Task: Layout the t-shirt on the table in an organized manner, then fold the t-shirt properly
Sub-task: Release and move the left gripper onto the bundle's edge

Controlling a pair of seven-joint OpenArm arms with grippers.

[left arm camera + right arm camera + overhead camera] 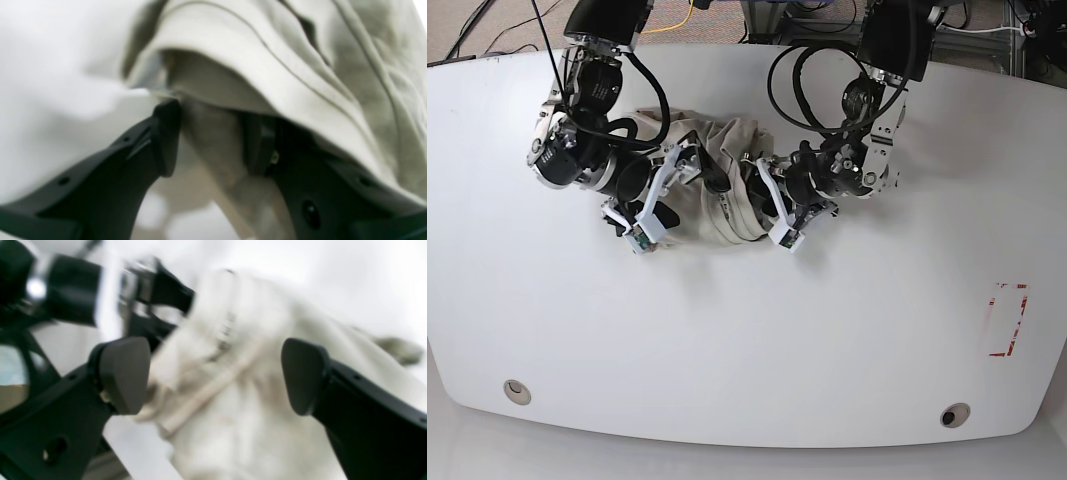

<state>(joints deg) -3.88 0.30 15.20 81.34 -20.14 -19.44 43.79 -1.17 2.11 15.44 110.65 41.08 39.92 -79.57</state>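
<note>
Left gripper [210, 133] part open around t-shirt [727, 185] fold | right gripper [213, 376] wide open, empty | bunched shirt could drag across desk [747, 340]

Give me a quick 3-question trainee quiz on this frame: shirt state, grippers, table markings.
1. True or false: the t-shirt lies spread flat on the table.
2. Which gripper has cloth loosely between its fingers?
A. left gripper
B. right gripper
C. neither
3. Fill in: the red tape outline sits near the table's ____ edge in the base view.

Key
1. False. It is bunched in a heap between the two arms.
2. A. The left wrist view shows fabric loosely between the part-open fingers; the right gripper's jaws stand wide apart with the shirt beyond them, not gripped.
3. Right.
</note>
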